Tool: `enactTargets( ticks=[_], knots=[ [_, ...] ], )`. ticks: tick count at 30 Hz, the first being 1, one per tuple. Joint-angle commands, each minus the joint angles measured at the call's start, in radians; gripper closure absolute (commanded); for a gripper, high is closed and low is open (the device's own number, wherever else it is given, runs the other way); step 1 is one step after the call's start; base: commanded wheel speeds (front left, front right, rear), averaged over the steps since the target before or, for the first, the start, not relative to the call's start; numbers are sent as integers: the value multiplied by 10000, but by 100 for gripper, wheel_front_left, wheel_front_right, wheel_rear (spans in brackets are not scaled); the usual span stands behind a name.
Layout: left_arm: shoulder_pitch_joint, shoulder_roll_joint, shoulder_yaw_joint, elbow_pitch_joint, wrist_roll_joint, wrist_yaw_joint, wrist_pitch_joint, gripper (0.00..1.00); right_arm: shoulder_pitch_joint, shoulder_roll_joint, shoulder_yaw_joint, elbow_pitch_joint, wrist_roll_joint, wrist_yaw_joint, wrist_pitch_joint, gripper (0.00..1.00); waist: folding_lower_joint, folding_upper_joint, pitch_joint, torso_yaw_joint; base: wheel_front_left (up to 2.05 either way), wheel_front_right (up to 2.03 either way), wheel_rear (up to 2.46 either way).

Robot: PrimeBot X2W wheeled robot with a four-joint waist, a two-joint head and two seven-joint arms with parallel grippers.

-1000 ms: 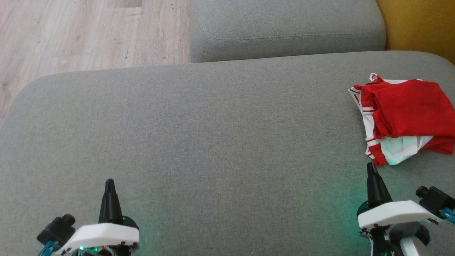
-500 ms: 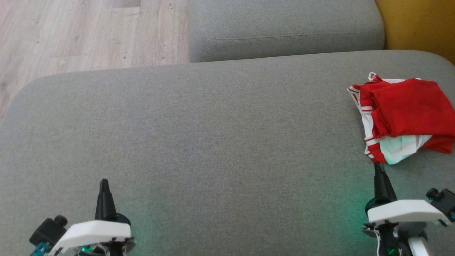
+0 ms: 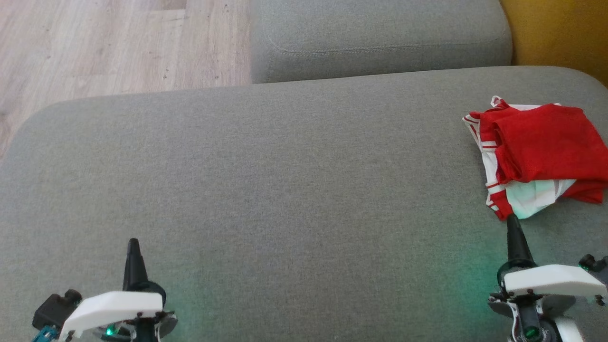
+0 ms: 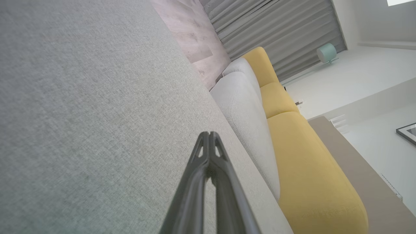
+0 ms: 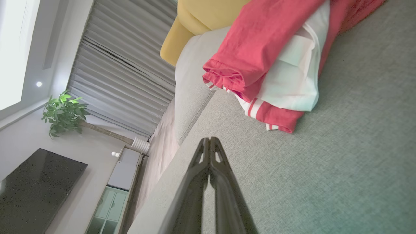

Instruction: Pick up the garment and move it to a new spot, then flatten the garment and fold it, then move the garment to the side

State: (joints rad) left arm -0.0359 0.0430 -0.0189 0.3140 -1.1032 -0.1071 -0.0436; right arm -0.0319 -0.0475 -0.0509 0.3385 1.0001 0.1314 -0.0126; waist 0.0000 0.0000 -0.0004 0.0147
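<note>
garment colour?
Red garment with white panel and red-white striped trim; clearest in the right wrist view.

The garment is bright red, with narrow white stripes along its hems and a plain white panel at one edge. The sofa seat is a flecked grey weave, tinted green near the claws. The back cushion is the same grey. The left claw and right claw are black, each on a white housing. The floor is pale wood grain. The neighbouring sofa is mustard yellow, the curtains are pleated grey, and the plant is green.
</note>
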Motion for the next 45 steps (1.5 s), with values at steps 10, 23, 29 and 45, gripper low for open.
enactTargets(
  ticks=[10,23,29,45],
  knots=[
    [-540,51,498,-447,-1123,-134,352,100,-613,-29,-73,-489,1371,-5,278,100,0,0,7,-30,0,0,0],
    [-593,57,740,-516,-2270,-163,707,100,-656,-28,-235,-620,2747,-6,564,100,0,0,15,-64,0,0,0],
    [-620,60,860,-551,-2844,-178,884,100,-678,-28,-316,-686,3434,-6,707,100,0,0,19,-81,0,0,0],
    [-695,69,1201,-649,-4467,-221,1385,100,-739,-28,-546,-870,5379,-7,1111,100,0,0,31,-130,0,0,0]
  ],
)
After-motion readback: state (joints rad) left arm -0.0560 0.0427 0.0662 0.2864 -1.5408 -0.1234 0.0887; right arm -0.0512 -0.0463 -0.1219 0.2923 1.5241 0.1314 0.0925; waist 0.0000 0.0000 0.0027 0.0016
